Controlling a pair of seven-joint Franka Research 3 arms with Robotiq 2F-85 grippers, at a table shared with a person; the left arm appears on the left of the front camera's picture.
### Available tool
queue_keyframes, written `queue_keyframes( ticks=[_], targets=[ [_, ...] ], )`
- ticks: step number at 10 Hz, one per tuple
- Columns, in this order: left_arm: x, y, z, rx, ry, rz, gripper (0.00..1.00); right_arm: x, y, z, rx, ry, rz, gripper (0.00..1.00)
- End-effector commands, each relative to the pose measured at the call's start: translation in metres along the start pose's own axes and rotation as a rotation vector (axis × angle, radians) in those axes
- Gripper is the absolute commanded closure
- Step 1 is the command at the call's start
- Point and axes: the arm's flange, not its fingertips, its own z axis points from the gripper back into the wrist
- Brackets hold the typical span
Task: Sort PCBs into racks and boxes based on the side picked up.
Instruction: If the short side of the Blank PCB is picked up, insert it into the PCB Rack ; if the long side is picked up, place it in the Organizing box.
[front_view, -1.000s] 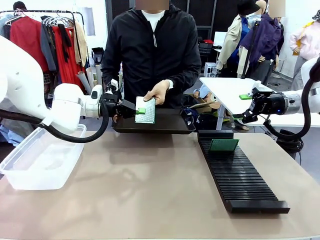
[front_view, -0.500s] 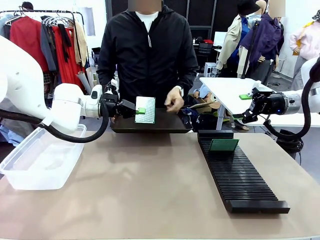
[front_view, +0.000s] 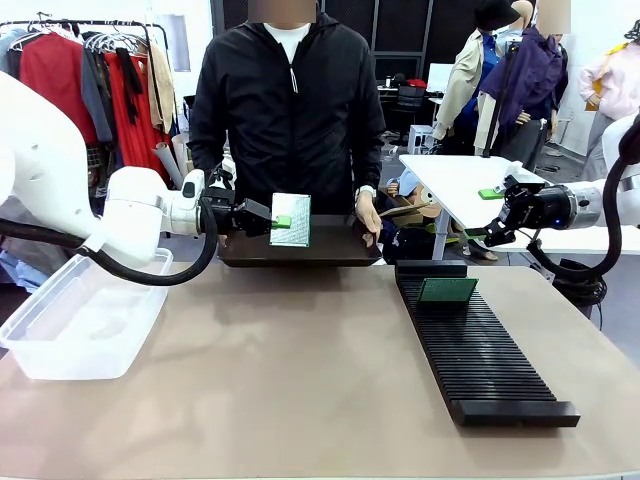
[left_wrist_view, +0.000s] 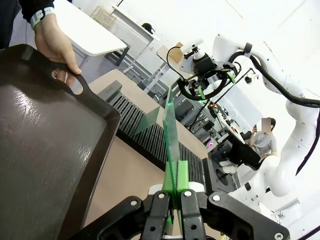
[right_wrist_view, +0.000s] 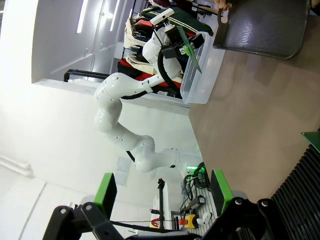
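Table bears tub; rack

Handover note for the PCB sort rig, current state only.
Left gripper: shut on a PCB, held upright above the dark tray.
Right gripper: open, empty, raised beyond the rack.
Person's hand rests at the tray's edge.
Done: one PCB stands in the rack's far end.
Left: place the held PCB; the clear box looks empty.

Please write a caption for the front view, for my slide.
Left gripper holds a thin green circuit board above the dark handled tray.
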Motion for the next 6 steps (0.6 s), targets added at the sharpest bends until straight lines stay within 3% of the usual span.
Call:
queue_keyframes(
  ticks=[1,6],
  targets=[
    [0.0,0.0,0.0,0.0,0.0,0.0,1.0,0.001,0.002,-0.001,0.013,-0.007,0.02,0.0],
    [-0.025,-0.06,0.045,0.011,-0.004,0.096,1.0,0.001,0.002,-0.001,0.013,-0.007,0.02,0.0]
  ],
)
